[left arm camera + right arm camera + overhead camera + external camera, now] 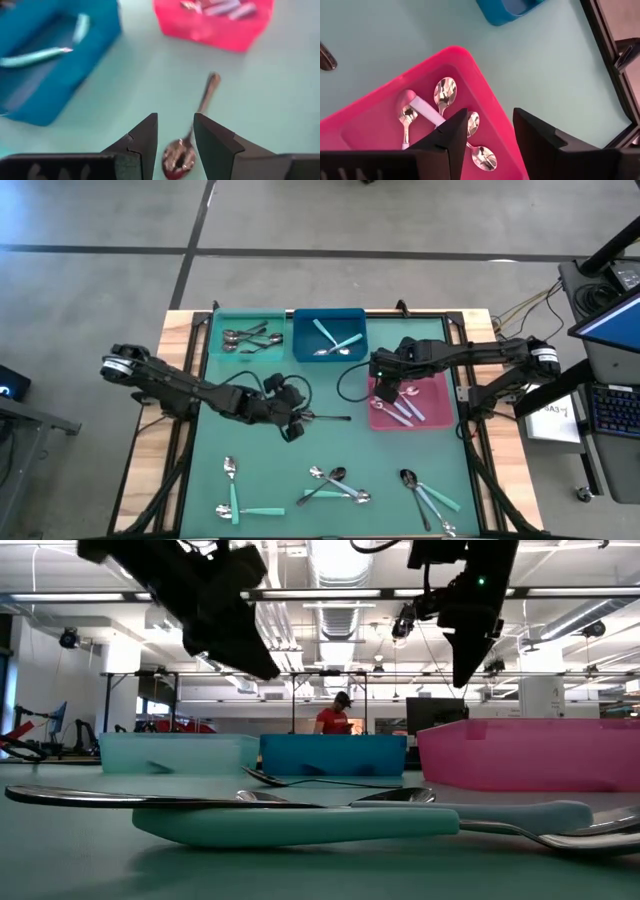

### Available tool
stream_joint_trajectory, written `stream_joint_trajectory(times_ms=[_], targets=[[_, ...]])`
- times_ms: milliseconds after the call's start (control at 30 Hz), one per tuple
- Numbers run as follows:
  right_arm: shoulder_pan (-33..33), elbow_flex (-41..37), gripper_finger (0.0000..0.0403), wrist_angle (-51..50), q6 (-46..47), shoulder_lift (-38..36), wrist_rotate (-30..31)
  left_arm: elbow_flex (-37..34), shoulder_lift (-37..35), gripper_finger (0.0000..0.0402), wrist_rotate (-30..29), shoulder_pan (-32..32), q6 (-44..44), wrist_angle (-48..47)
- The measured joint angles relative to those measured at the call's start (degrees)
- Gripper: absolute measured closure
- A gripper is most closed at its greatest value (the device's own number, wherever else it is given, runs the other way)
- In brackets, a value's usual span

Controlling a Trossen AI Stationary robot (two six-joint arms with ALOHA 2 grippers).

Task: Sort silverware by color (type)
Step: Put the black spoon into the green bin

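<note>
**Left gripper lines up on a dark spoon**

The left gripper hangs parted over a dark spoon at mid-table, its bowl between the fingers; best to drop straight and pinch the neck squarely. The right gripper stands released above the pink bin, holding nothing. Two turquoise-handled spoons lie in the blue bin; the teal bin holds perhaps four silver ones.

bright overhead light, blurred wrist views

A dark spoon lies partly hidden between the left pincer fingers; spoons in the pink bin vanish behind the right pincer.
</note>
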Motion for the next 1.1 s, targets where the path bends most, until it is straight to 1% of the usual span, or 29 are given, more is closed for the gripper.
stream_joint_trajectory(times_ms=[100, 167, 300, 433, 600, 800, 967, 1100], targets=[[0.0, -0.1, 0.0258, 0.1, 0.1, 0.0, 0.0, 0.0, 2.5, 0.0291, 6.2, 1.8, 3.0, 1.3], [0.0, -0.1, 0.0262, 0.1, 0.6, 0.0, 0.0, 0.0, 4.4, 0.0291, 8.2, 2.2, 6.4, 2.7], [0.0, -0.1, 0.0270, 0.6, 1.0, 0.0, 0.5, 0.0, 8.9, 0.0291, 8.3, 2.2, 16.4, 8.1], [0.0, -0.2, 0.0275, 0.8, 1.1, 0.0, 0.5, 0.0, 12.7, 0.0291, 8.3, 2.8, 20.8, 14.2], [0.0, -0.2, 0.0277, 0.8, 1.2, 0.0, 0.5, 0.0, 16.4, 0.0291, 8.3, 3.7, 20.4, 17.3], [0.0, -0.3, 0.0273, 0.9, 1.6, 0.0, 0.5, 0.0, 19.9, 0.0291, 8.6, 5.4, 15.4, 17.3], [0.0, -0.3, 0.0279, 1.0, 1.6, 0.0, 0.5, 0.0, 21.1, 0.0291, 12.8, 6.3, 13.2, 17.9], [0.0, -0.3, 0.0279, 1.1, 1.6, 0.0, 0.5, 0.0, 21.3, 0.0291, 13.7, 6.4, 13.2, 17.8]])
